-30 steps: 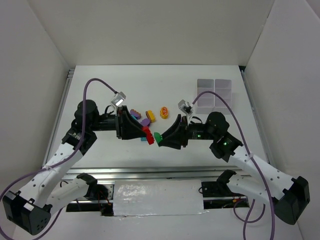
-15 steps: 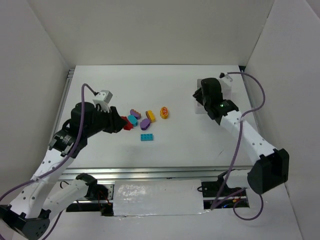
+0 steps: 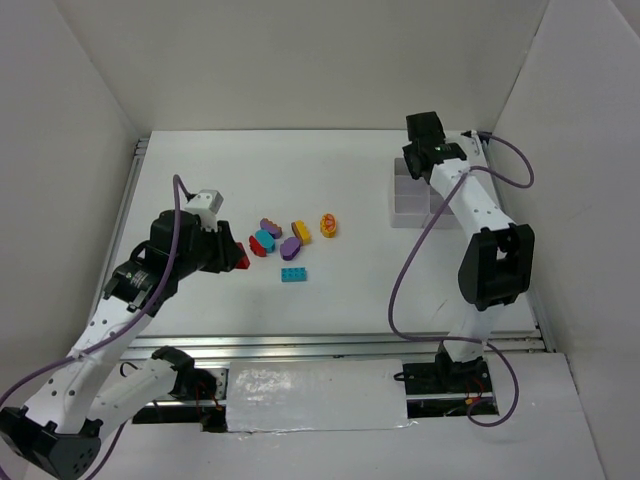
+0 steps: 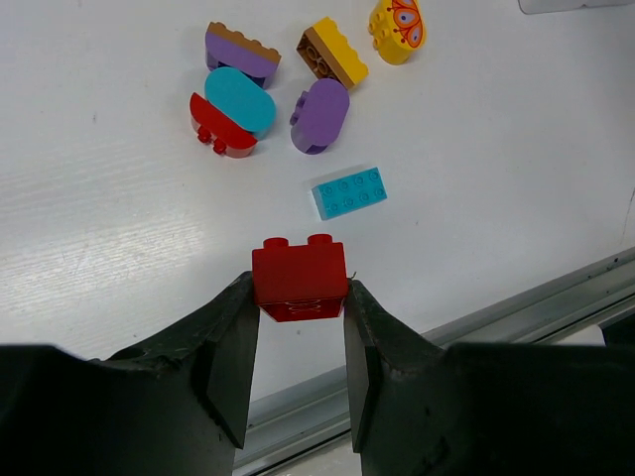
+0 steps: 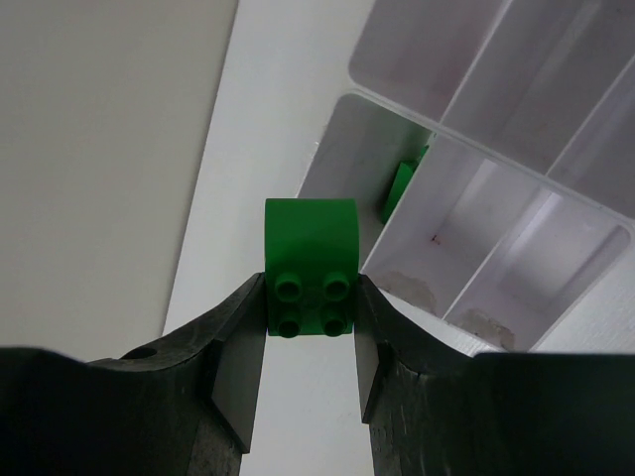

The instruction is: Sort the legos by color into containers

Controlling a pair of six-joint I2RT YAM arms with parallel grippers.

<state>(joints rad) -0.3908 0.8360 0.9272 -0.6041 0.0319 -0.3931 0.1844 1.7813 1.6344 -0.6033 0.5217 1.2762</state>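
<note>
My left gripper [image 4: 300,319] is shut on a red studded brick [image 4: 300,280] and holds it above the table, left of the loose legos [image 3: 240,257]. Ahead of it lie a cyan brick [image 4: 349,191], a purple oval [image 4: 320,114], a cyan oval [image 4: 240,99] on a red oval [image 4: 220,136], a purple brick [image 4: 242,52], a yellow brick [image 4: 333,53] and a yellow-orange oval [image 4: 397,17]. My right gripper [image 5: 310,309] is shut on a green brick [image 5: 310,263] beside the tray [image 5: 397,260] of containers. One cell holds another green lego [image 5: 402,183].
The translucent tray [image 3: 410,208] stands at the back right, with the right arm [image 3: 462,195] reaching over it. White walls enclose the table on three sides. A metal rail [image 3: 330,345] runs along the near edge.
The two grippers were together at the table's middle. The left has drawn back to the left with the red brick. The right has swung to the back right tray with the green brick.
</note>
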